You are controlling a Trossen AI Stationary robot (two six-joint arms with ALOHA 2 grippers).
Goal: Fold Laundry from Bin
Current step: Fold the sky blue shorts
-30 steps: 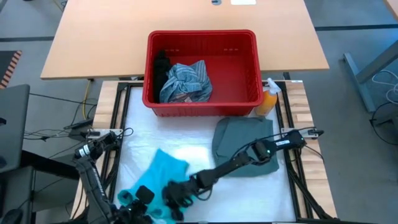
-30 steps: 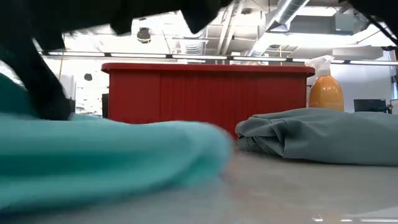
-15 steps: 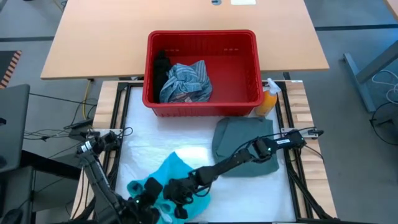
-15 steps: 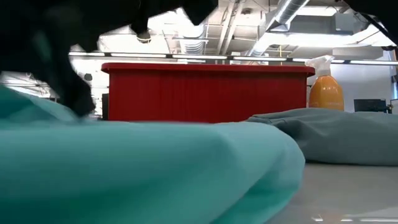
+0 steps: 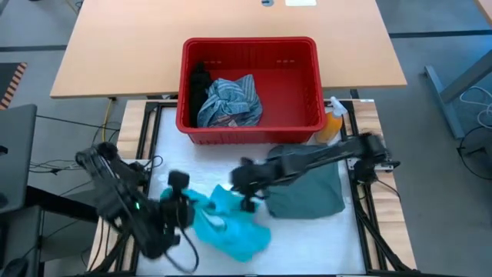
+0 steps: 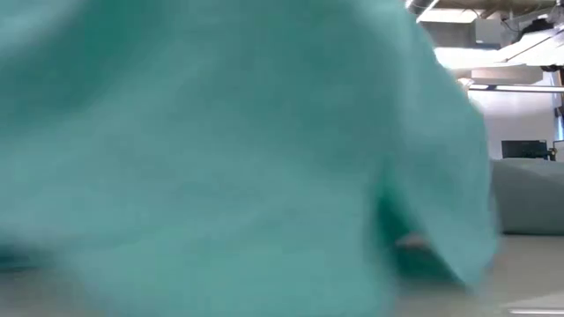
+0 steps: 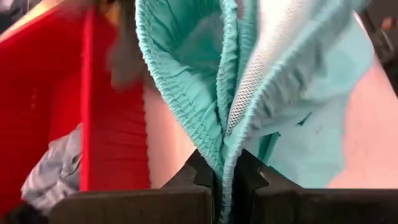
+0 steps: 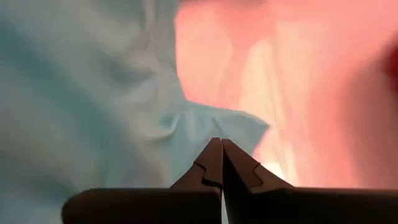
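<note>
A bright teal garment (image 5: 231,225) is held up between my two grippers over the white table mat; it fills the low view (image 6: 229,150). My left gripper (image 5: 181,206) is shut on it at its left. My right gripper (image 5: 247,196) is shut at its right. A folded grey-green garment (image 5: 307,188) lies flat on the mat at the right. The red bin (image 5: 307,92) stands at the far side and holds a blue-grey striped cloth (image 5: 231,100) and a black one (image 5: 200,85). My left gripper pinches the teal garment's gathered elastic waistband (image 7: 225,146) between its two fingers, both layers of the band together. The cloth spreads away from the fingers and its lower part (image 5: 242,238) lies on the mat. My right gripper is shut on a corner of the teal cloth's edge (image 8: 214,127), at the fingertips only. The cloth runs away from the tips in loose folds.
An orange spray bottle (image 5: 330,123) stands beside the bin's right near corner. The wooden table (image 5: 231,19) lies beyond the bin. The grey-green garment lies close under my right arm. Free mat shows at the near right (image 5: 315,246).
Both grippers have risen from the table's near edge and gone toward the bin, drawing apart, each shut on the teal garment. The garment has been lifted and spread out between them and now blocks the low view; its lower part stays on the mat.
</note>
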